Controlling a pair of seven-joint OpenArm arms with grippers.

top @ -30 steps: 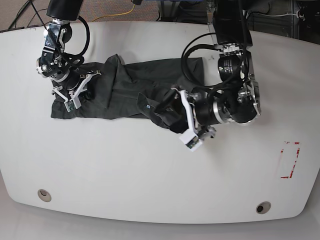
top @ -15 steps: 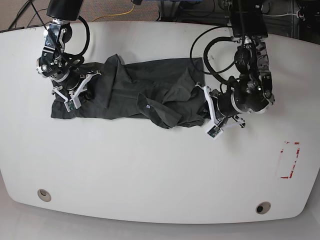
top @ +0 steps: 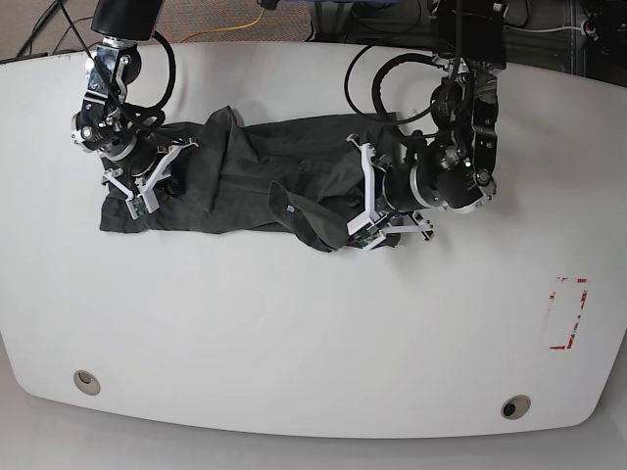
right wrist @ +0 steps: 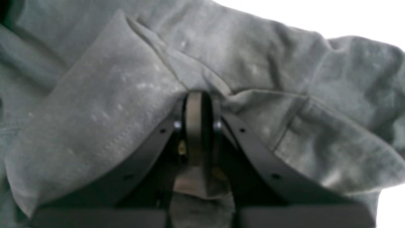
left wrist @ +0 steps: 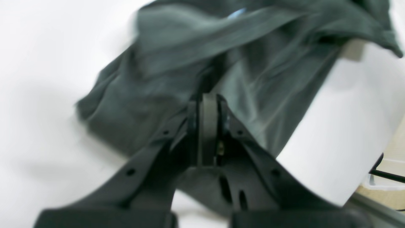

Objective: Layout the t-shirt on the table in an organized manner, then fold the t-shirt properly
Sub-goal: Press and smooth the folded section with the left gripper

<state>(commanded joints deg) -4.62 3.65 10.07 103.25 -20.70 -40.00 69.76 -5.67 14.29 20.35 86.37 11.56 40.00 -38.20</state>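
The left gripper (top: 365, 204) has slid back over the t-shirt (top: 265, 181), hovering above its right part with jaws squeezed tight. The right gripper (top: 137, 186) clamps the shirt's other end. The shirt lies bunched across the table (top: 294, 333).

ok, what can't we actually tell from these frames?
- Left wrist view: motion blur smears the t-shirt; its fine creases are unclear.
- Base view: the right end effector tips are too small to read against dark fabric.
- Right wrist view: cloth fills most of the frame, hiding most of the table.
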